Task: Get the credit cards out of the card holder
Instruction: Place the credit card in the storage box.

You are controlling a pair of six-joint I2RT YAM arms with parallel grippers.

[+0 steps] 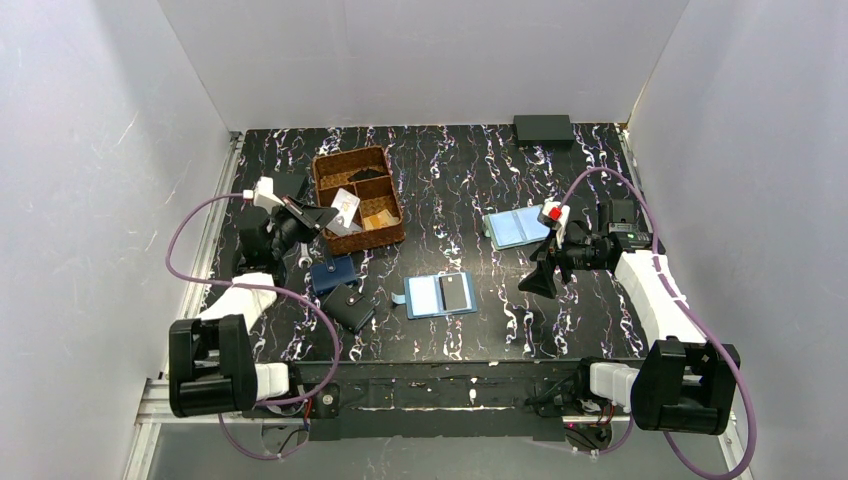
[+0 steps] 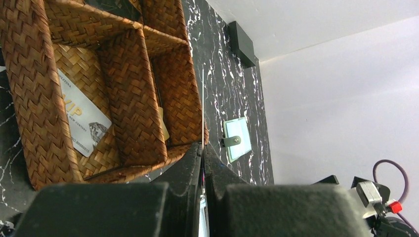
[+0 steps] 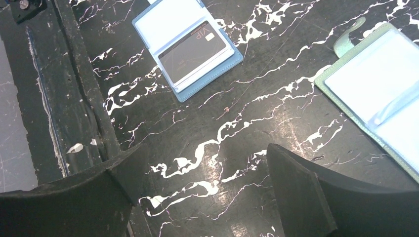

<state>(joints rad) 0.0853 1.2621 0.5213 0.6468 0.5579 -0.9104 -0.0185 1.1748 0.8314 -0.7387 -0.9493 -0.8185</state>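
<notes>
Gotta go left from the right fingers (image 3: 200,158), spread wide and empty, to reach the card holder (image 1: 441,295) lying open on the surface (image 3: 247,98) close beside them, far from the left fingers (image 2: 203,148). Spotted one dark credit card (image 3: 195,52) in its pocket, long axis slanting across the finger gap. Seeing those left ones pinched shut on a thin card (image 2: 203,123), edge-on, basket (image 2: 29,98) just ahead.

Foreground: right fingers (image 3: 306,197) spread wide, nothing between them, above black marbled surface (image 3: 222,123). Upper left: card holder (image 3: 165,22) open flat, dark VIP-marked card (image 3: 195,52) in one pocket. Right edge: paler holder (image 3: 375,94) open, well apart.
</notes>
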